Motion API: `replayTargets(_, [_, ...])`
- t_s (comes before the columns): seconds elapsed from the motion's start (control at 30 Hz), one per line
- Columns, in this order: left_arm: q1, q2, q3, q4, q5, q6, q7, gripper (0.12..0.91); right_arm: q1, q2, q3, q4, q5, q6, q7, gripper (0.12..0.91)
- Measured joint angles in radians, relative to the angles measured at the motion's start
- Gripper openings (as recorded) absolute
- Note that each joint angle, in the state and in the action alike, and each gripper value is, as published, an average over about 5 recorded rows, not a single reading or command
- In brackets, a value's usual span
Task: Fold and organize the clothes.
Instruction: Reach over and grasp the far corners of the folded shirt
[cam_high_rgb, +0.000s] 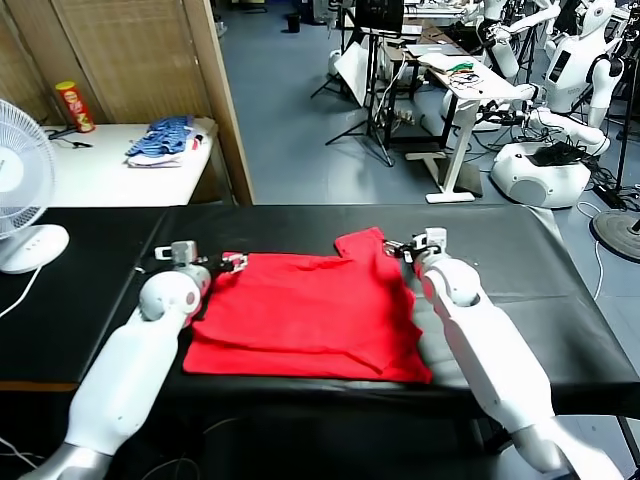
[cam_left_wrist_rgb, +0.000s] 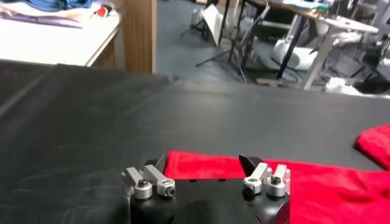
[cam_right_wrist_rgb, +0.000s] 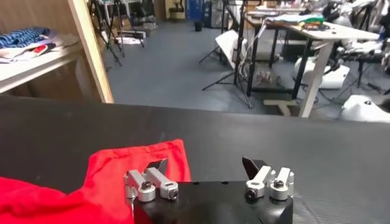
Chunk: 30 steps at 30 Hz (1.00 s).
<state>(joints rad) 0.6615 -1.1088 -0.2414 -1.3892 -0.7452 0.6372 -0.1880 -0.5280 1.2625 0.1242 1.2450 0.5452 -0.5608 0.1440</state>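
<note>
- Two claws are hovering low at the far corners of one red T-shirt (cam_high_rgb: 300, 315), which is lying flat, partly folded, in the middle of the black table (cam_high_rgb: 90, 300), its near hem close to the table's front edge.
- Off the shirt's left side, a white fan (cam_high_rgb: 20, 190) is standing on the table; behind it, a white side table (cam_high_rgb: 100, 170) is carrying a red can (cam_high_rgb: 73, 106) and a blue striped pile of cloth (cam_high_rgb: 165, 140).
- The left gripper (cam_high_rgb: 205, 262) is sitting at the shirt's far left corner, fingers spread wide, gripping nothing; in the left wrist view the red edge (cam_left_wrist_rgb: 207, 165) is lying just under and between its fingertips (cam_left_wrist_rgb: 161, 163).
- The right gripper (cam_high_rgb: 405, 246) is sitting at the shirt's far right corner, beside the raised sleeve (cam_high_rgb: 362, 245), also spread and empty; in the right wrist view one fingertip (cam_right_wrist_rgb: 159, 165) is over the red sleeve (cam_right_wrist_rgb: 137, 161), the other over bare black table.
</note>
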Motion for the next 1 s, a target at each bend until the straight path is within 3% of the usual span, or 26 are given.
replayTargets(0.2, [-0.034,-0.009,0.004,0.054,-0.003,-0.015,0.004,0.781,0.013,0.030,-0.005,-0.045,-0.020,0.002,-0.010,0.798])
replayTargets(0.3, [-0.043,-0.012,0.003,0.076,-0.022,0.000,0.014,0.717,0.013,0.039,-0.002,-0.055,-0.020,0.000,-0.015,0.773])
replayTargets(0.4, [-0.044,-0.015,0.003,0.091,-0.024,0.011,0.028,0.556,0.010,0.043,-0.001,-0.060,-0.020,-0.002,-0.022,0.657])
replayTargets(0.47, [-0.044,-0.018,0.003,0.099,-0.021,0.012,0.032,0.405,0.008,0.046,0.002,-0.062,-0.020,-0.002,-0.026,0.542])
replayTargets(0.57, [-0.043,-0.020,0.002,0.106,-0.015,0.010,0.037,0.241,0.002,0.049,0.009,-0.062,-0.019,0.005,-0.034,0.375])
replayTargets(0.67, [-0.042,-0.019,0.002,0.104,-0.014,0.008,0.041,0.136,-0.007,0.052,0.020,-0.062,-0.017,0.029,-0.052,0.209])
replayTargets(0.77, [-0.041,-0.018,0.002,0.097,-0.016,0.006,0.042,0.128,-0.019,0.053,0.035,-0.059,-0.015,0.068,-0.076,0.124])
replayTargets(1.0, [-0.021,-0.014,-0.010,0.062,0.004,-0.004,0.042,0.126,-0.077,0.023,0.056,0.022,-0.018,0.160,-0.121,0.122])
